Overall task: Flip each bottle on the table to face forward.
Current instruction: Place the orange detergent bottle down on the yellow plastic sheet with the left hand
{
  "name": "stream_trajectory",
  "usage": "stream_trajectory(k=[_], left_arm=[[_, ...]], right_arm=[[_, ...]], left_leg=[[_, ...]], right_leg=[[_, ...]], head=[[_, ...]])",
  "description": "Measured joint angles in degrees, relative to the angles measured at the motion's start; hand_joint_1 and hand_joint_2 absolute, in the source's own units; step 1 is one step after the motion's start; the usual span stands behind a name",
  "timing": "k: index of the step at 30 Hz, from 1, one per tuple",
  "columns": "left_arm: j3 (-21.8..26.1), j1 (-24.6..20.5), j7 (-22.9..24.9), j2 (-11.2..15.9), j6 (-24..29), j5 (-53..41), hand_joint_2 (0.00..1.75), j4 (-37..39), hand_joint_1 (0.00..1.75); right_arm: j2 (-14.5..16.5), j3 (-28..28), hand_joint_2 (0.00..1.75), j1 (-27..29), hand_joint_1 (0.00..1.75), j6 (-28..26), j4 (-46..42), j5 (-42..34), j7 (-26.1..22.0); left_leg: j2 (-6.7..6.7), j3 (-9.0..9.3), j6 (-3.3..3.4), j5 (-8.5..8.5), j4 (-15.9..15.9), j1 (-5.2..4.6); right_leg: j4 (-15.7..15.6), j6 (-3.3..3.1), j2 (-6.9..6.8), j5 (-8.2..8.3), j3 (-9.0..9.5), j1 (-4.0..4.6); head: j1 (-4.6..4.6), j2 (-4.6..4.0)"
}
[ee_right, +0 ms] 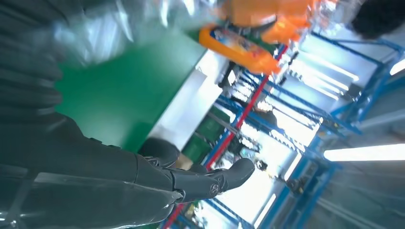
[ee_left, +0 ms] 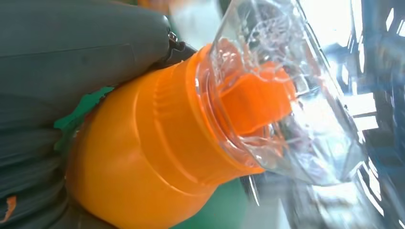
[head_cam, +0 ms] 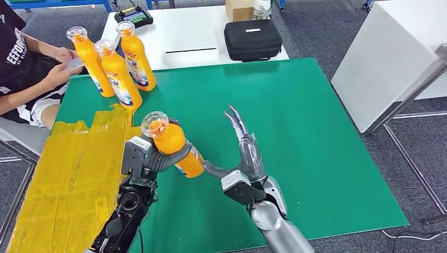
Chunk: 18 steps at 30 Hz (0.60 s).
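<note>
Nearest to us, the left hand (head_cam: 153, 157) wraps its grey fingers around the body of an orange bottle (head_cam: 176, 147), holding it tilted above the green mat (head_cam: 316, 137), cap end up and to the left. From the left wrist we see that bottle (ee_left: 143, 162) up close: smooth glossy orange plastic, a ribbed neck, and a clear domed cover over its orange cap (ee_left: 258, 102).

Just beside it, the right hand (head_cam: 245, 155) stands upright with palm facing the bottle and fingers spread straight, pointing away from us; it holds nothing, though its thumb reaches toward the bottle's base. We cannot tell whether the thumb touches it.

To the left, crinkled yellow tape (head_cam: 68, 179) covers part of the mat.

Farther off, 3 more orange bottles (head_cam: 113, 63) stand upright together at the mat's far left corner, each with a clear cap and a printed label. A seated person (head_cam: 26, 68) is just beside them, hands together at the table's edge.

Beyond the mat, a white table (head_cam: 179, 37) carries a black zippered case (head_cam: 253, 39).
</note>
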Motion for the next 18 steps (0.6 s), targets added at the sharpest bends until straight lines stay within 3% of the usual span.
stream_trajectory(k=[3, 5, 18], left_arm=[[1.9, -0.2, 1.5, 0.1, 13.3, -15.1, 1.75, 0.1, 1.75], [3.5, -0.5, 2.4, 0.2, 18.1, -22.1, 1.75, 0.4, 1.75], [6.7, -0.8, 2.9, 0.3, 19.7, -25.8, 1.75, 1.1, 1.75]], right_arm=[[-0.5, -1.2, 1.75, 1.3, 0.00, -1.0, -3.8, 1.8, 0.4], [-0.9, -1.9, 1.75, 2.0, 0.00, -1.3, -6.2, 2.7, 0.7], [-1.9, -3.3, 1.75, 3.3, 0.00, -1.4, -11.5, 3.3, 1.1]], left_leg=[[0.00, 0.00, 0.00, -0.01, 0.0, 0.00], [0.00, 0.00, -0.01, -0.01, 0.0, 0.00], [0.00, 0.01, -0.01, -0.01, 0.0, 0.00]], right_leg=[[0.0, 0.00, 0.00, 0.00, -0.01, 0.00], [0.0, 0.00, 0.00, -0.01, 0.00, 0.00], [0.0, 0.01, 0.01, -0.01, 0.01, 0.00]], head=[[-0.01, 0.00], [-0.01, 0.00], [0.00, 0.00]])
